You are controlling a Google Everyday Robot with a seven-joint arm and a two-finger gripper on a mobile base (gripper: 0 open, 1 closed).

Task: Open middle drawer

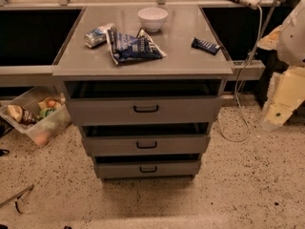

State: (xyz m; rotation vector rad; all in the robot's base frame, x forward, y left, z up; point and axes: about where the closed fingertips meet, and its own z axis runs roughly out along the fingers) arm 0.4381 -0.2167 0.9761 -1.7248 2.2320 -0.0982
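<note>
The grey cabinet holds three drawers stacked one above another. The middle drawer (145, 145) has a flat grey front and a small black bar handle (146, 145). It stands slightly pulled out, with a dark gap above its front. The bigger top drawer (143, 110) and the smallest bottom drawer (147, 169) also stand slightly out. My arm is at the right edge of the view. Its pale gripper (278, 112) hangs low there, well right of the cabinet and apart from every drawer.
On the cabinet top (190, 61) lie a white bowl (152, 18), a blue chip bag (135, 46), a tipped can (97, 35) and a dark blue bar (206, 45). A plastic bin of food (35, 116) sits on the floor at left. A cable (240, 123) loops on the floor at right.
</note>
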